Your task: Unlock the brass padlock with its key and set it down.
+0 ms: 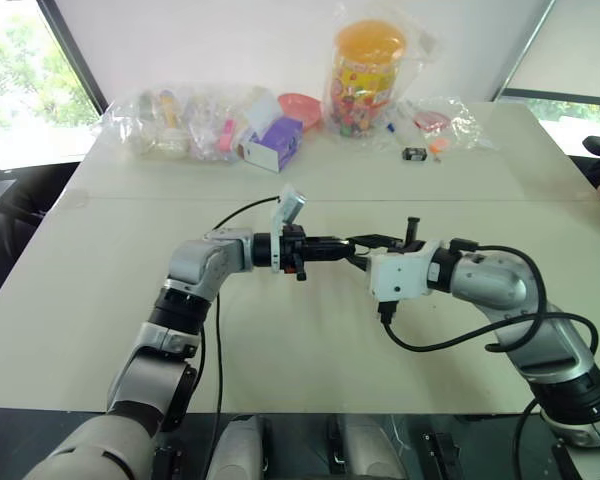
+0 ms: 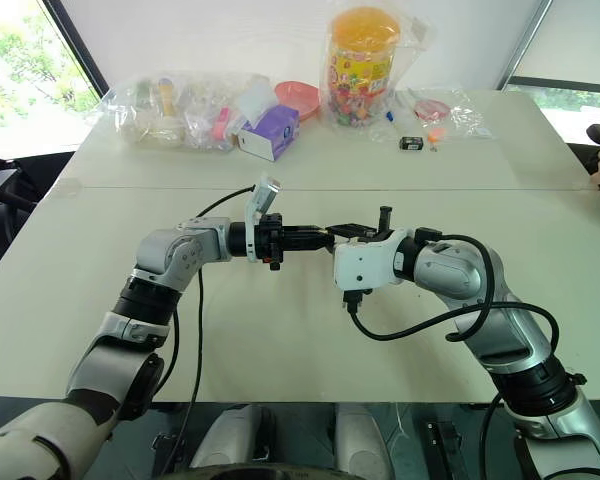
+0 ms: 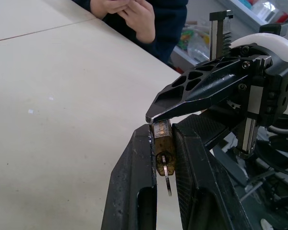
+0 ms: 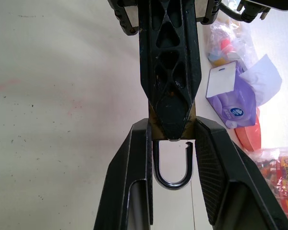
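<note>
Padlock (image 3: 162, 143) of brass is held in mid-air above the cream tabletop (image 1: 100, 300), between the two hands, which meet tip to tip in front of the robot. In the left wrist view the golden body is seen pinched between the two black fingers (image 3: 134, 182) of the left hand (image 1: 330, 247), and the key (image 3: 168, 179) hangs from the keyhole on the body's lower face. The left hand is thus clamped on the padlock body. In the right wrist view the silvery shackle (image 4: 172, 167) is seen as a U between the fingers (image 4: 134, 177) of the right hand (image 1: 365, 244); one leg of it ends in a free notched tip, apart from the body, so the shackle appears to be released. The right fingers stand on either side of the brass body and are partly open, with the shackle in the gap between them.

Along the far edge of the tabletop a row of clear plastic bags (image 1: 175, 120) is laid, with a purple tissue pack (image 1: 273, 145) beside them, an orange bowl (image 1: 300, 105) behind it, and a tall jar with an orange lid (image 1: 365, 75). A small black object (image 1: 414, 154) lies near the jar. A person's hands (image 3: 129, 14) are seen at the tabletop's edge in the left wrist view.
</note>
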Tool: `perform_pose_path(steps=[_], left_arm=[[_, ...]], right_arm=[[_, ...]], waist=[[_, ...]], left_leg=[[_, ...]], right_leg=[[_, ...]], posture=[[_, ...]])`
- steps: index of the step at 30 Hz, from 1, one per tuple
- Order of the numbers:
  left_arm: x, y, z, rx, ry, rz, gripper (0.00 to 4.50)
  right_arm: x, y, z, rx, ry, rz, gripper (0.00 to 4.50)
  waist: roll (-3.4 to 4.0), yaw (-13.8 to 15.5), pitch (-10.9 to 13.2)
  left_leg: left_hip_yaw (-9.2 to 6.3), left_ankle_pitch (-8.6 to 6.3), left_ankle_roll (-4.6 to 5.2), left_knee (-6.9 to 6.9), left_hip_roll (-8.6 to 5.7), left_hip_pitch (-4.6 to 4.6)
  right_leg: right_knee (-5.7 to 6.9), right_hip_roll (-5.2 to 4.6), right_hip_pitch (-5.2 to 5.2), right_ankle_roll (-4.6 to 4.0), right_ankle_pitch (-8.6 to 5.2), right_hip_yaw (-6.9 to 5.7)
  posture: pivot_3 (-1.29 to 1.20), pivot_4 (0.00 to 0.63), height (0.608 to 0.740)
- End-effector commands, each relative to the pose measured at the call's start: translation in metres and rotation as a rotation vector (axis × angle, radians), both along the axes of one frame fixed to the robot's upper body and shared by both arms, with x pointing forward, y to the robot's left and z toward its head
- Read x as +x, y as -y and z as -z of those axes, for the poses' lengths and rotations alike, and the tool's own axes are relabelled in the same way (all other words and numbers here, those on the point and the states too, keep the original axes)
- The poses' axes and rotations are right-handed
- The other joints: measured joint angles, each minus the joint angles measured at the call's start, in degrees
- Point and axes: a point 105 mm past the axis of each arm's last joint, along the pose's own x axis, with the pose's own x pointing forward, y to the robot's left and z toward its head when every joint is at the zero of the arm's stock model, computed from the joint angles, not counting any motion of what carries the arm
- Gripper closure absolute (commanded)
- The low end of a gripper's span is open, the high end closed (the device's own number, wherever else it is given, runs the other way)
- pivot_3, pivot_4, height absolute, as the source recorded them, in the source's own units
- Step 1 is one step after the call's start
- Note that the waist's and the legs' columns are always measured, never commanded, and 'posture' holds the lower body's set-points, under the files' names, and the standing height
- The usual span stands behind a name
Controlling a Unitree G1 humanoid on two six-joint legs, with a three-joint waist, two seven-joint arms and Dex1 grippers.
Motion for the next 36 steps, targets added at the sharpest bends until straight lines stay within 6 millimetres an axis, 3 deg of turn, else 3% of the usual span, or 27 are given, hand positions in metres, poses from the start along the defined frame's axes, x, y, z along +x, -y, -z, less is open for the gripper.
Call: perform_pose_path(steps=[1, 7, 10, 13, 19, 36], left_arm=[[0.005, -0.007, -0.009, 0.02, 0.049, -0.022, 4.5], [0.005, -0.012, -0.01, 0.029, 0.061, -0.009, 4.5], [0.005, -0.015, -0.01, 0.038, 0.07, -0.003, 4.5], [0.003, -0.017, -0.011, 0.041, 0.072, 0.018, 4.5], [-0.001, -0.017, -0.016, 0.03, 0.07, 0.064, 4.5], [-0.012, -0.02, -0.037, -0.047, 0.052, 0.145, 4.5]], right_arm=[[-0.007, -0.006, -0.014, 0.033, 0.01, -0.041, 2.82], [-0.009, 0.006, -0.012, 0.066, -0.089, 0.008, 0.03], [-0.012, 0.012, -0.02, 0.179, -0.183, 0.047, 0.03], [-0.015, 0.007, -0.029, 0.317, -0.267, 0.05, 1.08], [-0.012, 0.001, -0.028, 0.395, -0.318, 0.074, 4.33], [-0.003, -0.004, -0.003, 0.402, -0.364, 0.093, 4.43]], waist=[[0.0, 0.0, 0.0], [0.0, 0.16, 0.0], [0.0, 0.11, 0.0], [0.0, 0.04, 0.0], [0.0, 0.0, 0.0], [0.0, 0.01, 0.0]], left_leg=[[0.0, 0.0, 0.0, 0.0, 0.0, 0.0], [-0.01, 0.0, 0.0, 0.0, 0.0, 0.0], [0.0, 0.0, 0.0, 0.0, -0.02, -0.01], [-0.02, 0.0, 0.0, 0.0, 0.02, -0.01], [-0.02, 0.0, 0.0, -0.01, 0.0, -0.01], [-0.02, 0.0, 0.01, -0.01, 0.0, -0.01]], right_leg=[[0.0, 0.0, 0.0, 0.0, 0.0, 0.0], [0.0, -0.01, 0.0, 0.0, 0.0, -0.01], [-0.01, -0.03, 0.0, 0.0, 0.0, -0.01], [0.0, -0.02, 0.0, 0.0, 0.0, -0.01], [0.0, -0.02, 0.0, 0.0, 0.0, -0.01], [-0.01, -0.02, 0.0, 0.0, 0.0, -0.01]], posture=[[0.0, 0.15, 0.735], [0.0, 0.15, 0.735], [0.0, 0.15, 0.735], [0.0, 0.15, 0.735], [0.0, 0.15, 0.735], [0.0, 0.15, 0.735]])
